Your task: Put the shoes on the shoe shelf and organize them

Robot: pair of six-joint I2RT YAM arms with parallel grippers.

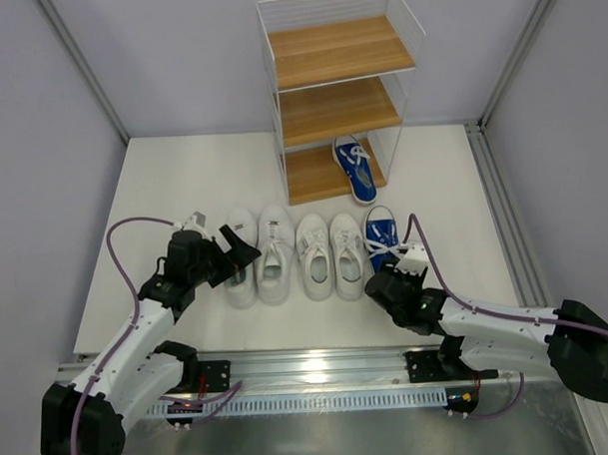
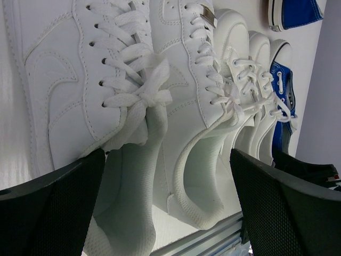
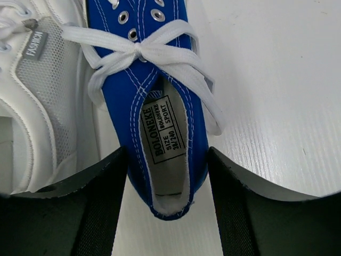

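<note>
Four white sneakers stand in a row on the table: (image 1: 241, 260), (image 1: 276, 253), (image 1: 313, 255), (image 1: 347, 254). A blue sneaker (image 1: 381, 235) stands at the right end of the row. A second blue sneaker (image 1: 354, 168) lies on the shoe shelf's (image 1: 340, 106) bottom board, its heel past the front edge. My left gripper (image 1: 237, 258) is open over the heels of the two leftmost white sneakers (image 2: 133, 176), (image 2: 213, 176). My right gripper (image 1: 386, 272) is open and straddles the heel of the blue sneaker (image 3: 160, 133), fingers (image 3: 101, 208) close at both sides.
The shelf's top and middle boards hold nothing. A white mesh sneaker (image 3: 37, 96) lies tight against the blue one's left side. A metal rail (image 1: 319, 367) runs along the near table edge. Grey walls enclose the table (image 1: 183, 182) on three sides.
</note>
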